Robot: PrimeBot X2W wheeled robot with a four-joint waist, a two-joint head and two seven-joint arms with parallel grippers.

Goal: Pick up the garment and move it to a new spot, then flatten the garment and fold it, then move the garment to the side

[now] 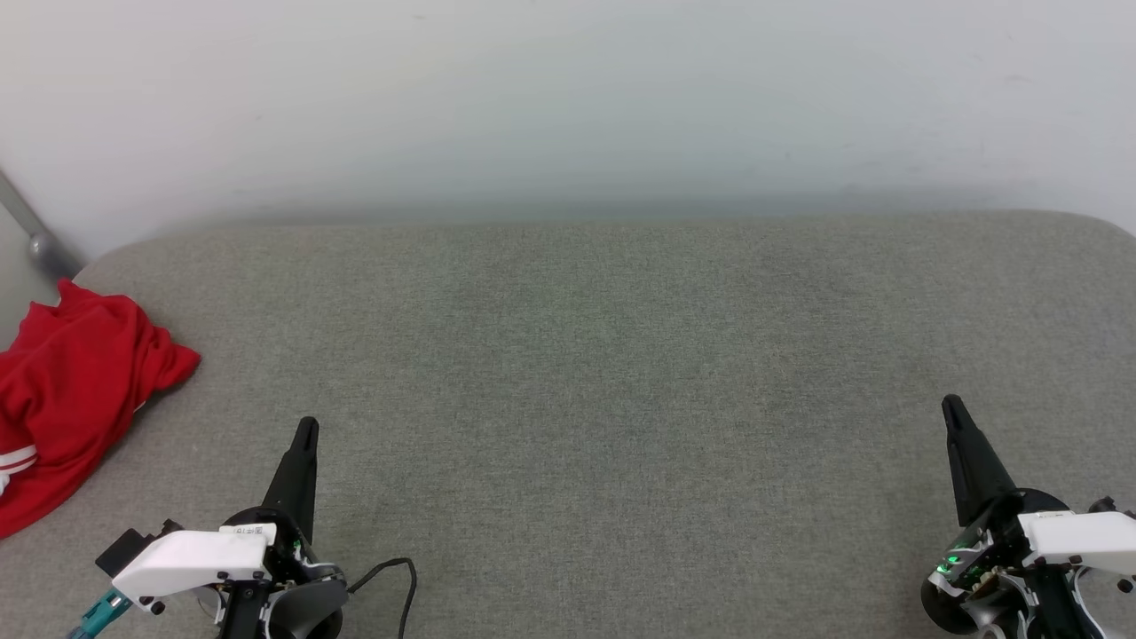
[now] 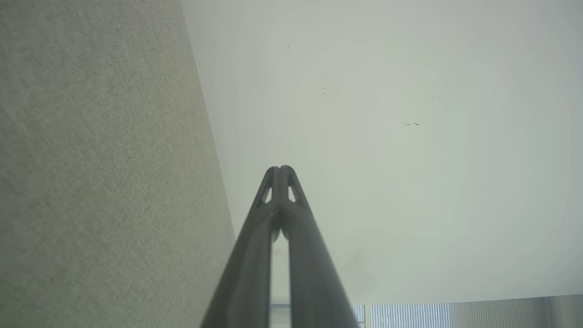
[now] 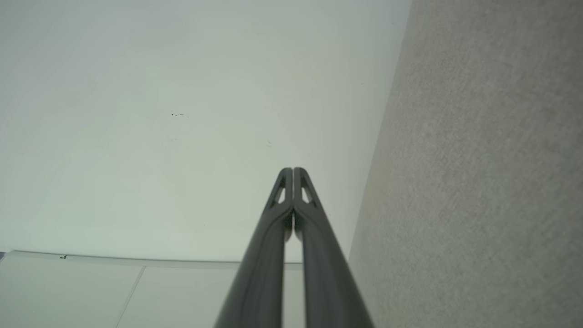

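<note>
Nearest, left gripper [image 1: 306, 430] and right gripper [image 1: 951, 410] hover over the grey cushion's [image 1: 603, 355] near edge, both pinched together, empty. Its left end holds the crumpled garment [image 1: 71, 390]: looks soft, light, floppy; I'd pinch a raised fold.

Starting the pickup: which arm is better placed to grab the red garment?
Left. The garment lies crumpled at the left edge of the grey surface, near the left gripper; the right gripper sits far across it. Both are shut, so open first.
</note>
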